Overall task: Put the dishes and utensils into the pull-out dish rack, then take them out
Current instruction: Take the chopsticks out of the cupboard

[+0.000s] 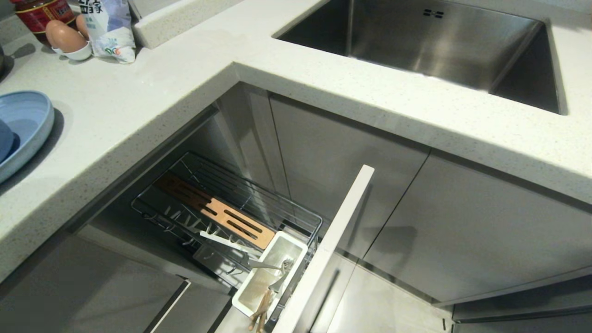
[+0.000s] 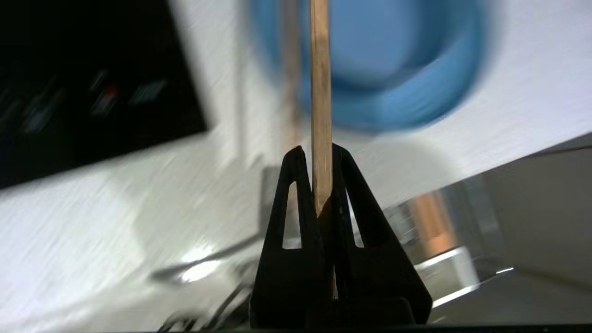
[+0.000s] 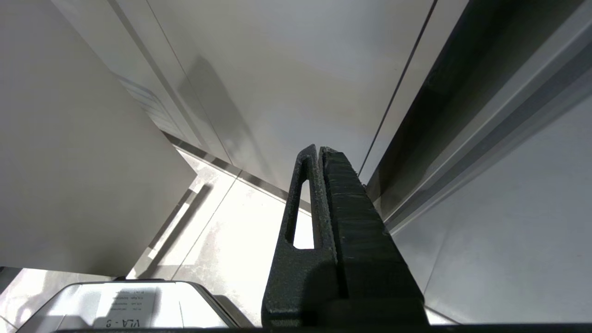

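Note:
My left gripper (image 2: 317, 150) is shut on a light-brown wooden chopstick (image 2: 320, 69) that points past the fingertips, above the white counter, toward a blurred light blue dish (image 2: 407, 92). It is outside the head view. There the blue plate (image 1: 32, 115) lies on the counter at the left edge, with the bowl (image 1: 3, 138) on it. The pull-out dish rack (image 1: 319, 219) stands open below the counter. Its white cutlery box (image 1: 296, 243) holds the silver utensil (image 1: 273, 267) and brown stick ends (image 1: 260, 314). My right gripper (image 3: 319, 149) is shut and empty, parked low by the cabinet fronts.
A steel sink (image 1: 439, 46) is set in the counter at the back right. Eggs in a cup (image 1: 69, 41), a jar and a bag stand at the back left. A black cooktop (image 2: 92, 83) lies beside the plate. The rack's white front panel (image 1: 333, 240) sticks out into the aisle.

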